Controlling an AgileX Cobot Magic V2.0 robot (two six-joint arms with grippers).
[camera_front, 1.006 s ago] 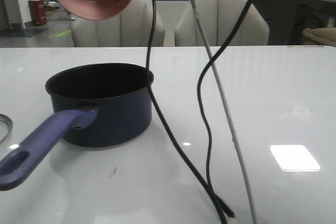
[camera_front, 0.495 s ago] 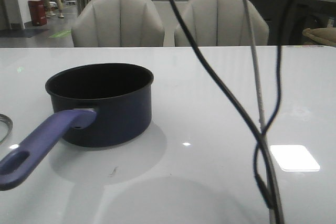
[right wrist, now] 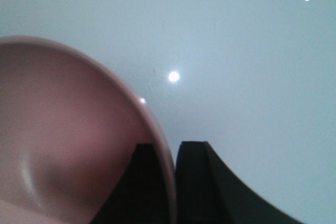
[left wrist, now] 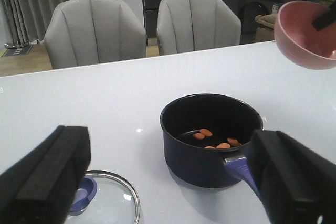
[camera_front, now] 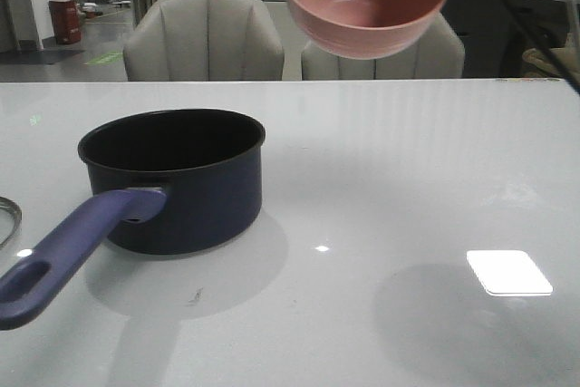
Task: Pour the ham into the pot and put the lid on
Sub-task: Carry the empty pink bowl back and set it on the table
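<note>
Now: ham [left wrist: 215, 139] lying in pot [camera_front: 172, 178]; right gripper [right wrist: 173, 153] pinching emptied bowl [camera_front: 362, 8] beside pot; left gripper [left wrist: 168, 182] spread, best lifting lid [left wrist: 107, 203] by its knob.

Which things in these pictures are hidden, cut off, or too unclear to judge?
- Ham: in the front view the pot wall hides it; only the left wrist view shows the pieces.
- Lid: cut off by the bottom edge in the left wrist view; the front view shows only a sliver of rim at its left edge.
- Left gripper: its fingers are cut off by the bottom edge in the left wrist view.
- Pink bowl: cut off in the right wrist view.
</note>
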